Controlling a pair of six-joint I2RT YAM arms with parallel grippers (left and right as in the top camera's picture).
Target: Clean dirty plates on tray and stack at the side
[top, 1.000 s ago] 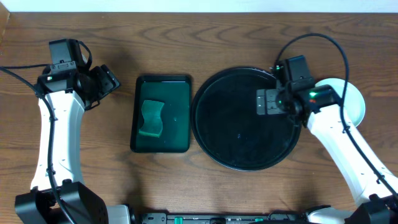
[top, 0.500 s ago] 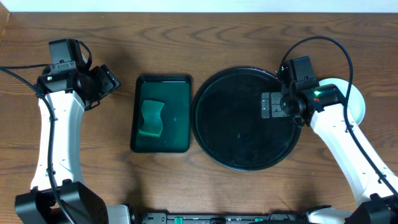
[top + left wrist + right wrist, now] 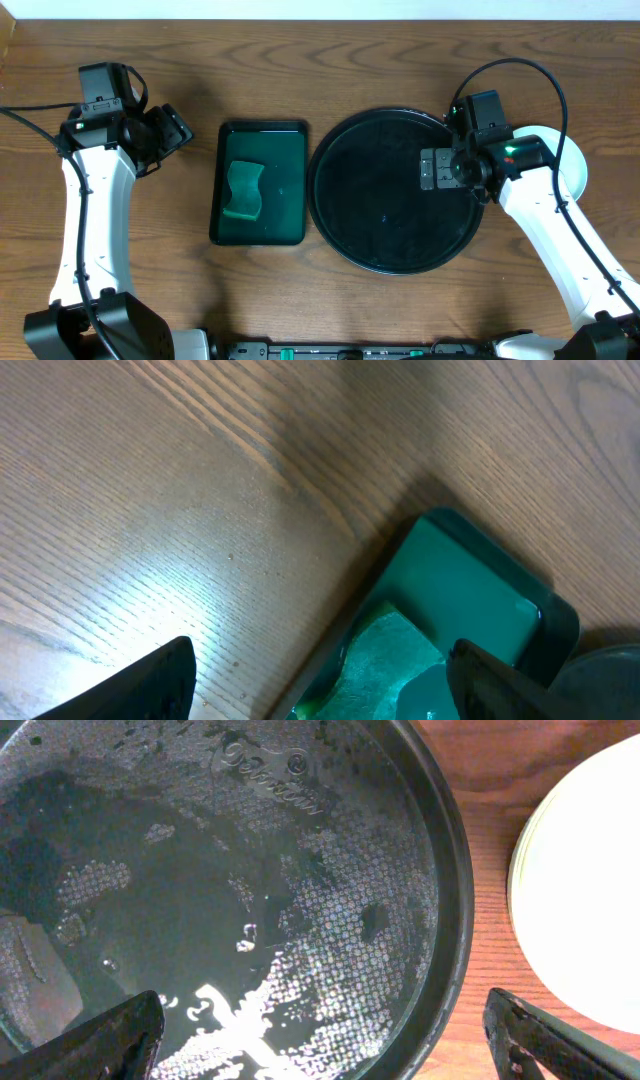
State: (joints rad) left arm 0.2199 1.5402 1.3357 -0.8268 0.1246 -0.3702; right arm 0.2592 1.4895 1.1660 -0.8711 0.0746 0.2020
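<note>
Since the spread right tool (image 3: 437,168) backed off, the tray (image 3: 380,245) lies bare. The plates (image 3: 574,170) sit stacked near the counter's (image 3: 300,60) right edge.

Floor of the black tray (image 3: 380,240) is wide open under my right pincer (image 3: 430,168). Right of the tray, the plates (image 3: 574,168) sit just off its rim. On its left, a green tray (image 3: 290,215) holding a sponge (image 3: 243,190) crowds right up to it.
</note>
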